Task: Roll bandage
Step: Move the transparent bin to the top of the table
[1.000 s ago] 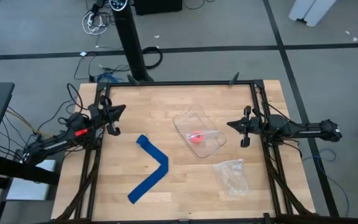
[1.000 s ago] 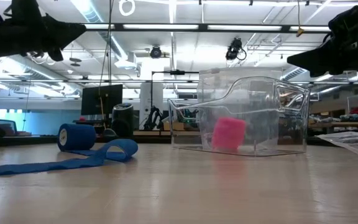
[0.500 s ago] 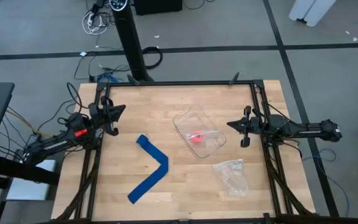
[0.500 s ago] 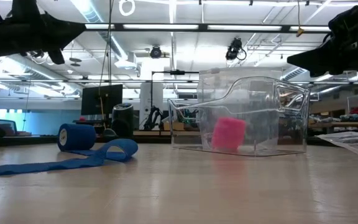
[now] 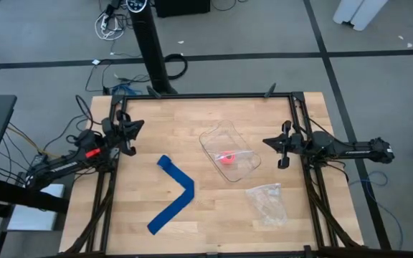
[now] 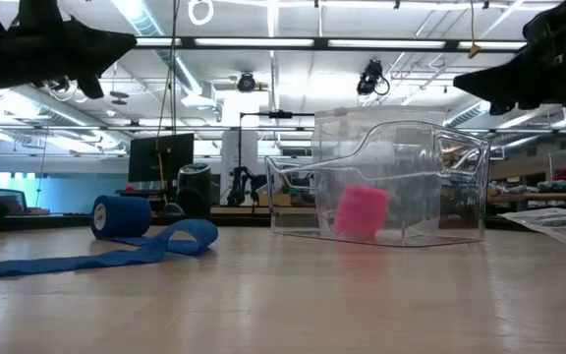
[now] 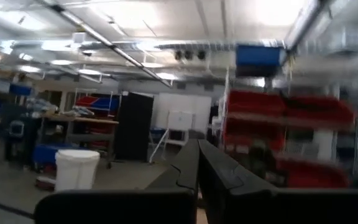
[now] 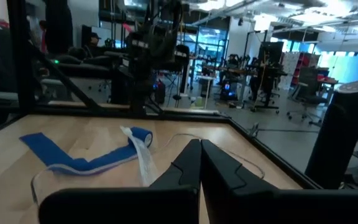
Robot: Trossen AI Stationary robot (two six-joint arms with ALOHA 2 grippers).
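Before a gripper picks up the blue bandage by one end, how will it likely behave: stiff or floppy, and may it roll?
The bandage is probably floppy: it lies flat on the table, bent in a V, and one fold arches softly in the low view. It looks thin, so likely light. Its rolled end is round and might roll if nudged.
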